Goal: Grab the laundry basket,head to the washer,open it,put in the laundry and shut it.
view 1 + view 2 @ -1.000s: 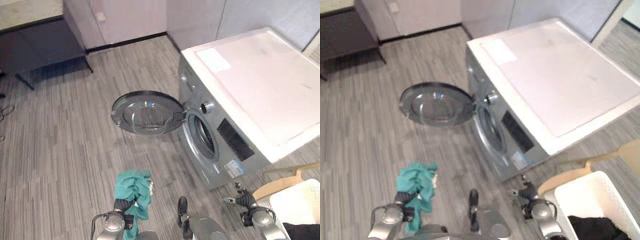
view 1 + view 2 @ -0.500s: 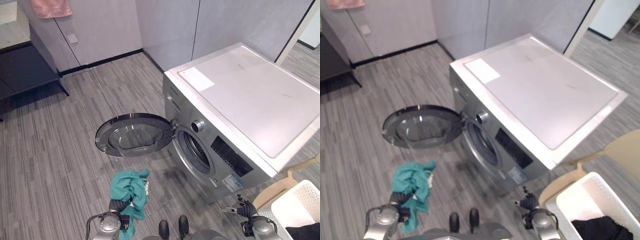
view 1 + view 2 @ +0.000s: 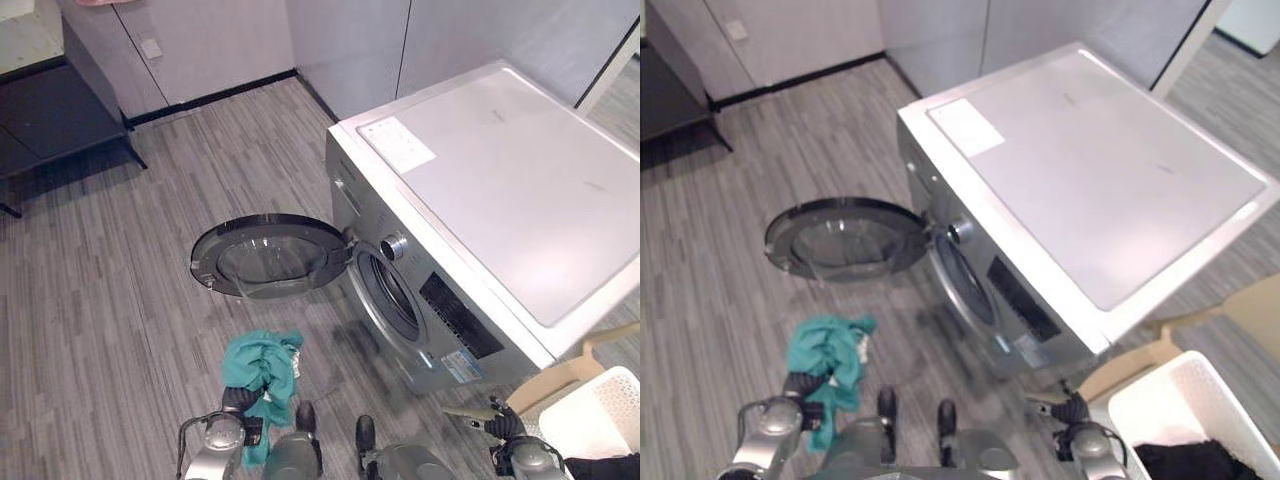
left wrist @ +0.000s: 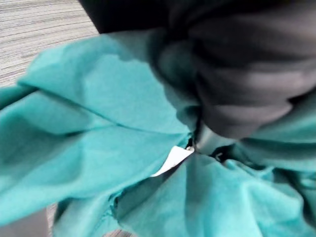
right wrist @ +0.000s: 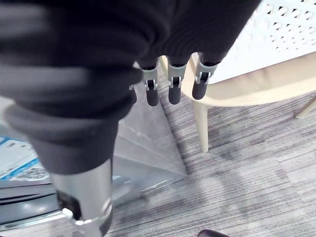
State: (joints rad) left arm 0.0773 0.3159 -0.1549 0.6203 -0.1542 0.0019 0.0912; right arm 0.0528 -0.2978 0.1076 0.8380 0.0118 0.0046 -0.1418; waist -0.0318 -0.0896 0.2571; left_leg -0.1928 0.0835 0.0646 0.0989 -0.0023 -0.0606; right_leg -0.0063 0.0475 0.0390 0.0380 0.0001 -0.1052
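1. A silver washer [image 3: 480, 230] fills the right half of the left eye view, its flat top pale and bare. Its round door [image 3: 268, 257] hangs wide open, swung out to the left over the grey striped floor [image 3: 100, 280], so the drum opening [image 3: 390, 295] faces the lower middle of the frame, ready for loading.

2. At the lower left of the frame, the left robot hand [image 3: 240, 402] grips a bunched teal cloth [image 3: 260, 365]. In the left wrist view the cloth [image 4: 98, 138] wraps close round the dark cover, with a small white tag showing, so the fingers look closed on the fabric. It is held up off the floor, well short of the drum and to its left.

3. At the lower right, the right robot hand [image 5: 170, 91] hangs idle beside the washer's front corner, its fingers straight and relaxed, holding nothing.

4. A white perforated laundry basket [image 3: 1185, 400] sits at the bottom right corner on a pale wooden chair [image 3: 560, 375], within the right arm's reach. Dark clothing [image 3: 1185, 460] lies inside it, so more laundry seems to be waiting.

5. My judgement: the door is open, and the step in hand is carrying the teal cloth into the drum. The cloth needs to travel right and forward, clear of the open door.
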